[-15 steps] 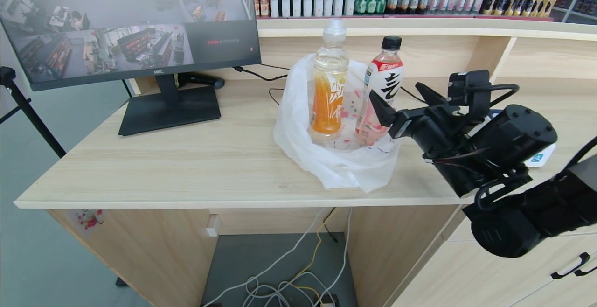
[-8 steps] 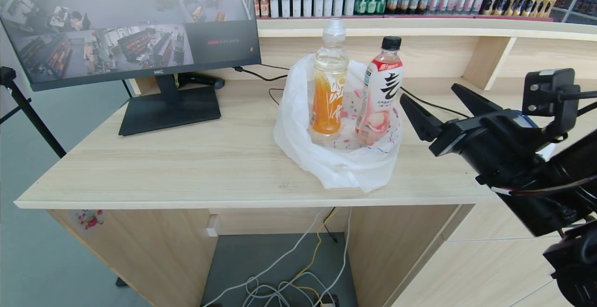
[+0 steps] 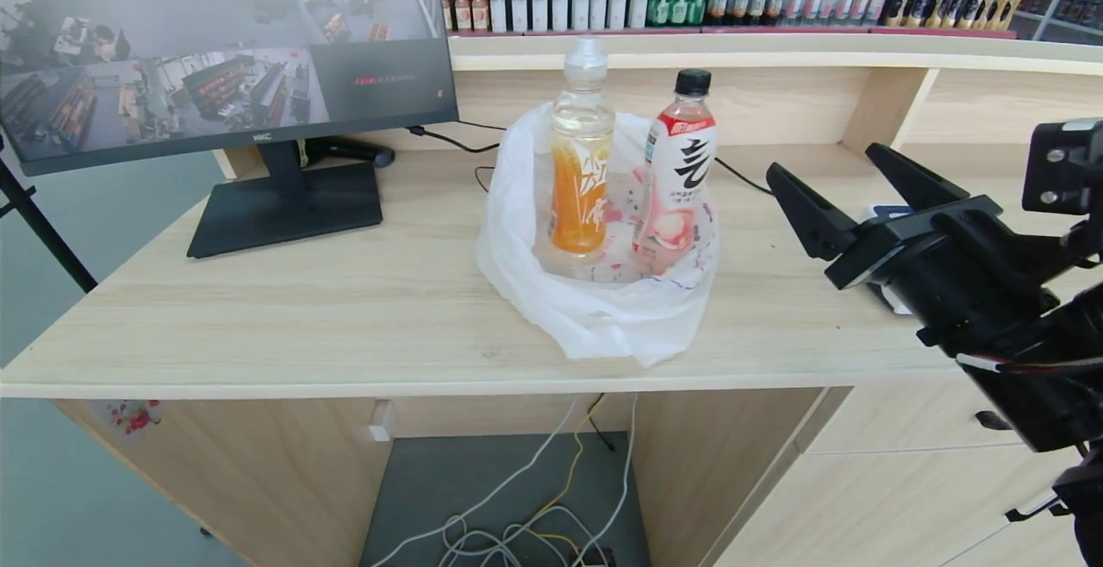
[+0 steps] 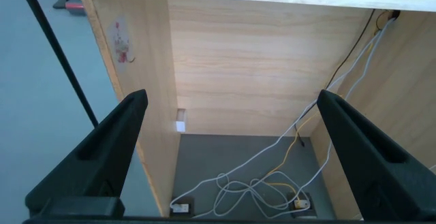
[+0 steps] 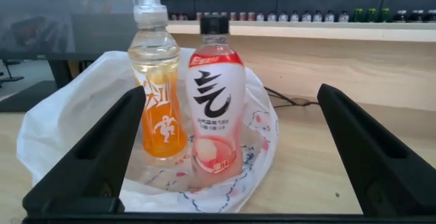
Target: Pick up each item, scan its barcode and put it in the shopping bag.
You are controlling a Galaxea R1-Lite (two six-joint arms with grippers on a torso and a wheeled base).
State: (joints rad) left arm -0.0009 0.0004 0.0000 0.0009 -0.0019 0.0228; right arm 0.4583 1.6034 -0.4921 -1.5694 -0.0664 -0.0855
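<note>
Our right tool (image 3: 821,159) is matte black, with two long wedge-shaped fingers (image 3: 801,214) tapering to blunt tips. A boxy black camera mount (image 3: 1062,166) carries small silver screws, and thin red and white wires (image 3: 991,363) cross the wrist. Our left tool (image 4: 231,98) has matching black fingers.

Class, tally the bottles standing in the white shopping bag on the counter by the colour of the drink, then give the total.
Orange drink bottle: 1
Pink drink bottle: 1
Total in the shopping bag: 2
</note>
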